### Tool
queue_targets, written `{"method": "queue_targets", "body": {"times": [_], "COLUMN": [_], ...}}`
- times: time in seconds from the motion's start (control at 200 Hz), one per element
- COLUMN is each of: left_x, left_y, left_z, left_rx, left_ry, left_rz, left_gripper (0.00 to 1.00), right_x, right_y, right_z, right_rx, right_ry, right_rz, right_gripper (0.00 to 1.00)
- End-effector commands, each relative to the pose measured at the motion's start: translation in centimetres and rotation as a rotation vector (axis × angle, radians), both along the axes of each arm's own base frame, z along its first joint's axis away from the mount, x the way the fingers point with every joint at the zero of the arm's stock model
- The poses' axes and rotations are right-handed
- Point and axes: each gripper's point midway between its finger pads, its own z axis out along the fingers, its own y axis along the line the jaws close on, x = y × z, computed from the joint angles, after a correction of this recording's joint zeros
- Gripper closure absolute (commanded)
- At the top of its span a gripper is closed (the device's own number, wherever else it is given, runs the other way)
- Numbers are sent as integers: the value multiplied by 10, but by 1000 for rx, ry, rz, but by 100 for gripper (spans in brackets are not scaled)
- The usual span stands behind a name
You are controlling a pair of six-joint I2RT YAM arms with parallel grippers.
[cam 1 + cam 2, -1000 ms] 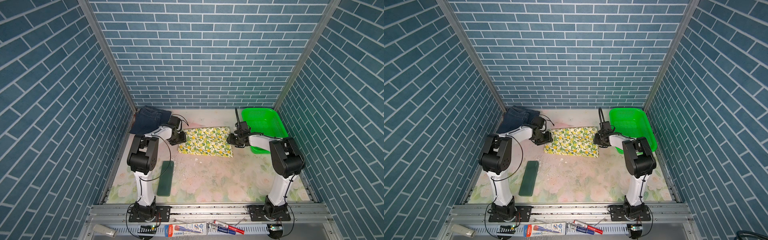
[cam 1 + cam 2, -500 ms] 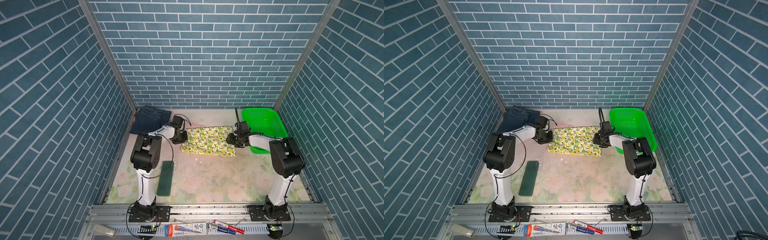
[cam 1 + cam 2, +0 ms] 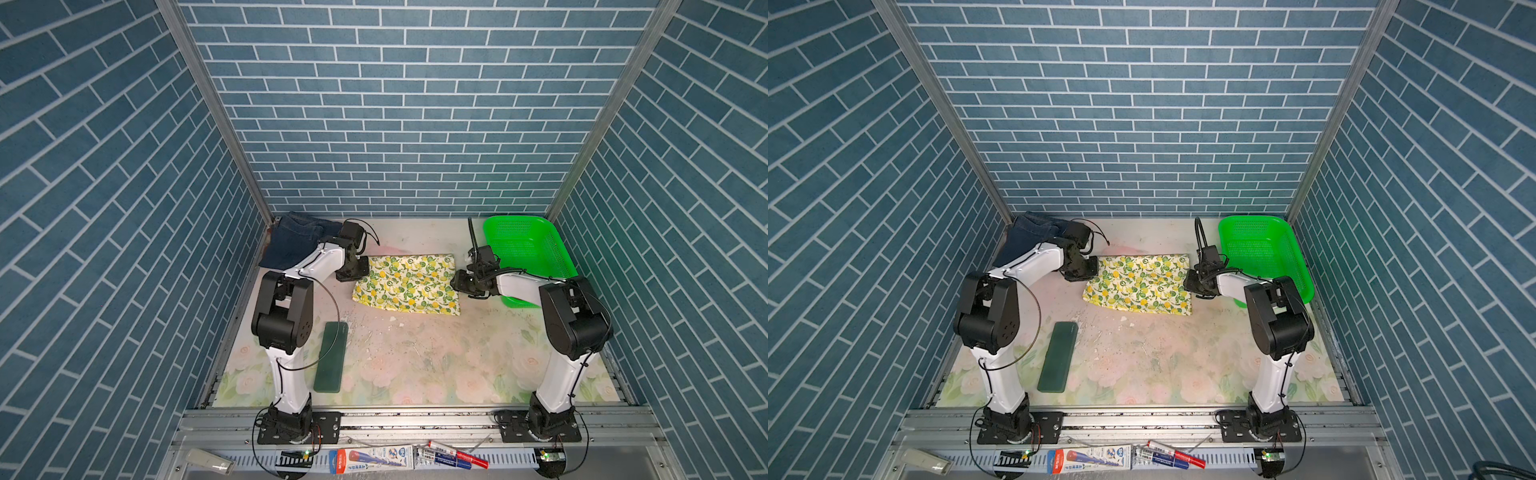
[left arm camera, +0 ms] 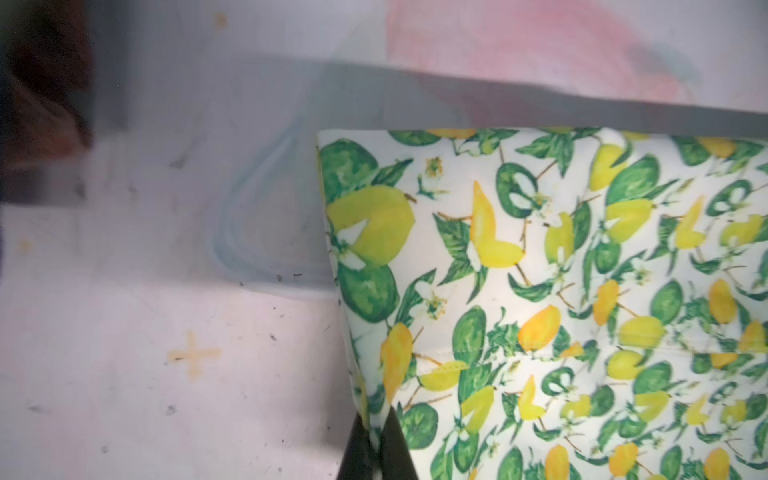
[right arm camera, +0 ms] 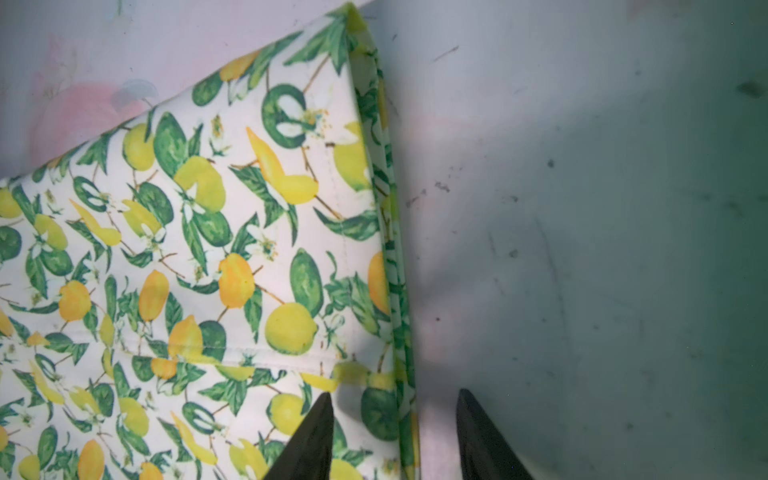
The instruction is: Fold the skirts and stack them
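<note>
The lemon-print skirt (image 3: 407, 284) (image 3: 1140, 286) lies flat and folded at the middle back of the table. My left gripper (image 3: 359, 270) (image 4: 376, 424) is shut on its left edge, with a pinch of cloth rising between the black fingertips. My right gripper (image 3: 457, 282) (image 5: 395, 399) is open at the skirt's right edge. One of its fingertips (image 5: 320, 415) is over the cloth and its mate is over bare table, with the hem between them. A dark blue denim skirt (image 3: 295, 241) (image 3: 1027, 237) lies in the back left corner, behind the left arm.
A green mesh basket (image 3: 536, 232) (image 3: 1262, 226) stands at the back right, just behind the right arm. A flat dark green pad (image 3: 330, 357) (image 3: 1057, 357) lies near the left arm's base. Brick walls enclose three sides. Markers lie on the front rail.
My left gripper has stayed at the lemon skirt's left edge and is shut on it, drawing that edge a little to the left. The right gripper has stayed open at the right edge.
</note>
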Motion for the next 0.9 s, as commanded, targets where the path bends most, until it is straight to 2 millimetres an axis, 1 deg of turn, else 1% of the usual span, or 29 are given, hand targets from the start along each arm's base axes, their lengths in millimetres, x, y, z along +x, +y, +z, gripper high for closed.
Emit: {"method": "queue_targets", "body": {"times": [0.0,0.11,0.2,0.385,0.48,0.65,0.775,0.895], "left_x": [-1,3,6,9,10,8,2,-4], "left_y": [13,10,3,-24,-43,-87,-120,-146], "left_z": [25,37,48,62,68,75,68,59], "left_rx": [76,95,119,139,146,174,217,214], "left_ry": [-30,-53,-77,-106,-122,-141,-130,-114], "left_rz": [-8,-21,-36,-86,-117,-206,-287,-338], "left_gripper": [100,100,100,100,100,100,100,100], "right_x": [-22,-19,-15,-8,-5,-4,-5,-8], "right_y": [0,3,8,23,33,45,51,55], "right_z": [-14,-14,-15,-23,-27,-36,-38,-41], "right_rx": [-10,6,26,77,128,171,198,212], "right_ry": [72,72,74,76,79,90,91,93], "right_rz": [-20,-30,-42,-74,-85,-101,-107,-111], "right_gripper": [52,52,54,62,66,76,84,85]}}
